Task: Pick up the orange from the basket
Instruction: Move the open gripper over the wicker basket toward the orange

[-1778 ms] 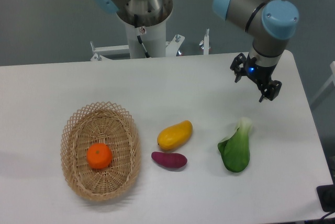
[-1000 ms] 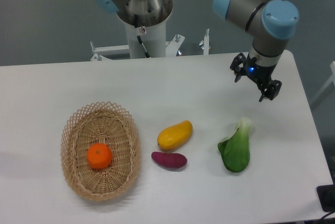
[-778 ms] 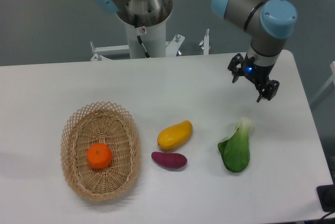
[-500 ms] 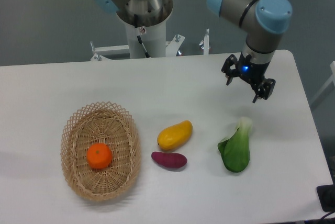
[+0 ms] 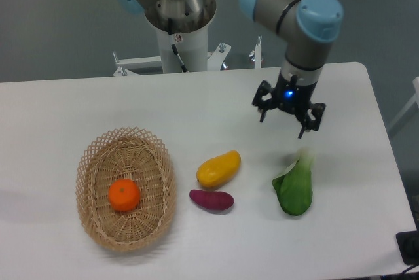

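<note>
A mango (image 5: pixel 218 169), sweet potato (image 5: pixel 211 199) and bok choy (image 5: pixel 294 187) lie on the table (image 5: pixel 196 110).

You see a bright orange orange (image 5: pixel 124 195) in a tan wicker basket (image 5: pixel 161 182) with an open lattice rim, a yellow-orange mango (image 5: pixel 218 168), a purple sweet potato (image 5: pixel 211 199), green bok choy (image 5: pixel 294 186), a white table (image 5: pixel 196 110), and a black gripper (image 5: pixel 283 123) lit blue.

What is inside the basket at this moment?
Only the orange lies in the basket, near its middle on the woven floor. The bit of floor under the orange is covered, so it cannot be seen.
</note>
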You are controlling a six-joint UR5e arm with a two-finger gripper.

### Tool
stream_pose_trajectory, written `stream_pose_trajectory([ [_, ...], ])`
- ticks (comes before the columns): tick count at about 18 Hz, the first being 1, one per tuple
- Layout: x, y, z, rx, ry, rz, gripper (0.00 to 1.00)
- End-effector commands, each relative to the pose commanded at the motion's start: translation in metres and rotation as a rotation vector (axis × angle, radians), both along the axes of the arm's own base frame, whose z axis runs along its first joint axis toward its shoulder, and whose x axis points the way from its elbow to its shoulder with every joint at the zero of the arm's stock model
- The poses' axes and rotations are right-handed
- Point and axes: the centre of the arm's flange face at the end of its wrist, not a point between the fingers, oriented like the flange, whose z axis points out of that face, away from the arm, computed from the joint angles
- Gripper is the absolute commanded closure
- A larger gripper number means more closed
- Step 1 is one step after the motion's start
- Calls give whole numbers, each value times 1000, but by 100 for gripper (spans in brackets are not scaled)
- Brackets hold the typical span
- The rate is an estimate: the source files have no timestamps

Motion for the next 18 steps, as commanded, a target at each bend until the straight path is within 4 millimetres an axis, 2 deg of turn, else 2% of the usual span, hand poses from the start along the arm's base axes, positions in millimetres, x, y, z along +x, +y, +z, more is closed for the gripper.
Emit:
stream_pose_trajectory([
  [5, 37, 36, -3, -4, -40, 62, 0],
  [7, 59, 63, -12, -14, -64, 79, 0],
  [13, 107, 115, -21, -1, -78, 106, 0],
  [18, 131, 158, -24, 3, -85, 90, 0],
])
